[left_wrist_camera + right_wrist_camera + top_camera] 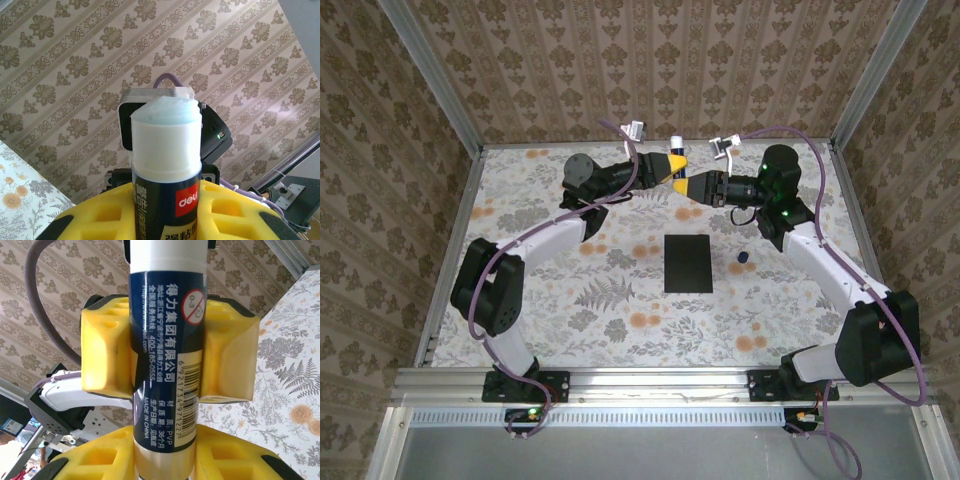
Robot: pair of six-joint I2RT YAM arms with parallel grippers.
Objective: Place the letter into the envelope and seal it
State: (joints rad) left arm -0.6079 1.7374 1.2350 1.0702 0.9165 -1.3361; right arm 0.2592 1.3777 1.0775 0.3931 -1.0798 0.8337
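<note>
Black paper envelope (688, 263): lies flat in the middle of the desk (570, 300), apart from both arms; from above you can't tell which edge carries the flap.
Handling: likely light, thin and floppy, and prone to sliding; pin its body down and lift only one edge.
Glue stick (167, 315): held up at the far side, uncapped, with its soft tip bare; the barrel looks rigid and smooth.
Left fingers (105, 355): pinching the barrel mid-length.
Right fingers (95, 462): pressed onto its base end.
Cap (742, 258): small dark piece just right of the envelope, probably the stick's.
</note>
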